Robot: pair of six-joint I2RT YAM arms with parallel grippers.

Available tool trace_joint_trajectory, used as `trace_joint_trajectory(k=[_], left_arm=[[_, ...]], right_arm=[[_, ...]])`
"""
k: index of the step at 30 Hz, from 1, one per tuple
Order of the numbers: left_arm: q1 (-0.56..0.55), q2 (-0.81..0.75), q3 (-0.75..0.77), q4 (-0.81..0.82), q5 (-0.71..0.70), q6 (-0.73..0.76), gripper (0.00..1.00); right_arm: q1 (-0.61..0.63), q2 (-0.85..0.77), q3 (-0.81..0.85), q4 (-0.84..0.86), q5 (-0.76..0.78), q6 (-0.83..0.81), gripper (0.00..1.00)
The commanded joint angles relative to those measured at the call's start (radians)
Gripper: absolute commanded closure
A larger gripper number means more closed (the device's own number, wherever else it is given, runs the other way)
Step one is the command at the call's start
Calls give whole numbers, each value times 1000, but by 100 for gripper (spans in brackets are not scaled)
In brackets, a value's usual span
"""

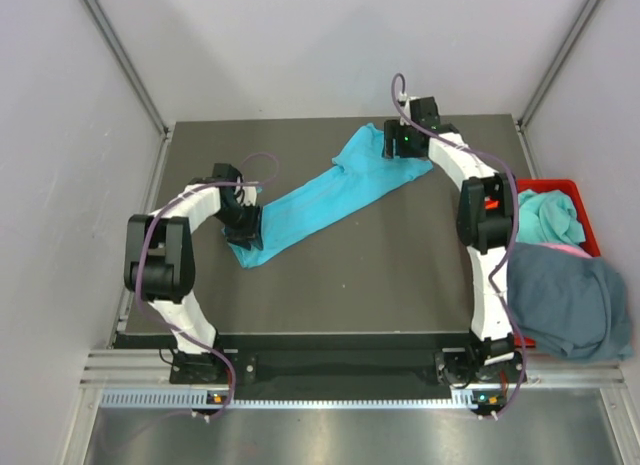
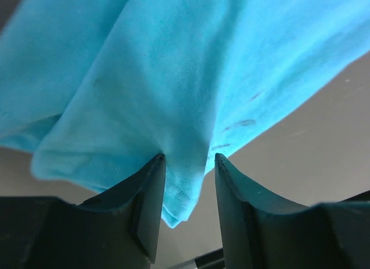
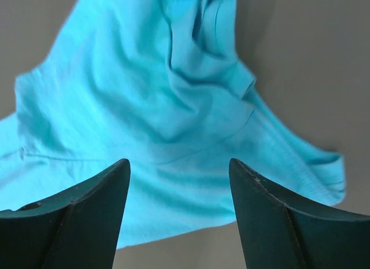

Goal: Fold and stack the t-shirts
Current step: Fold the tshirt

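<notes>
Right, the dark table (image 1: 400, 285) takes up most of the top view, walled on three sides. The turquoise t-shirt (image 1: 320, 200) lies on it, pulled out into a long diagonal band from the near-left up to the far-right; it is not folded flat, and it bunches wider at the far end. The slate blue-grey t-shirt (image 1: 570, 300) sits in a heap off the table's right edge, draped over the near end of the red bin (image 1: 548, 185). Inside the bin there's a paler teal t-shirt (image 1: 548, 217), crumpled, and a thin sliver of a pinkish t-shirt (image 1: 565, 247) shows just under it, against the grey heap. The left arm is bent over the left side of the table, with the left gripper (image 1: 245, 230) down at the band's near-left end. In the left wrist view its fingers (image 2: 147, 188) stand apart with a stitched hem corner hanging in the gap between them, not pinched. The right arm reaches to the far-right, with the right gripper (image 1: 400, 143) over the bunched end of the shirt. In the right wrist view its fingers (image 3: 92, 194) are spread wide, with cloth folds and a ribbed edge lying beyond them on the table and nothing clamped.
</notes>
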Motion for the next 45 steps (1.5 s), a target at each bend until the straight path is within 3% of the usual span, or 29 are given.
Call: trace_joint_trajectory(k=[1,10,21,39,45], left_arm=[[-3,69,52,-59,31,29,56],[-19,121,36,-108,-22,11,59],[-154,109,-20,-85,-135,21,58],[-329,115,-46,-61,-215,34,57],[-329,121,-57,-29,-434,23,56]], right_arm=[[-6,-28,-36,-7,-63,39,31],[-32,131,107,-53,-157,141,31],[-43,293,276,-64,-241,247,31],[-51,290,303,-41,-272,266,30],[-51,277,278,-36,-277,264,30]])
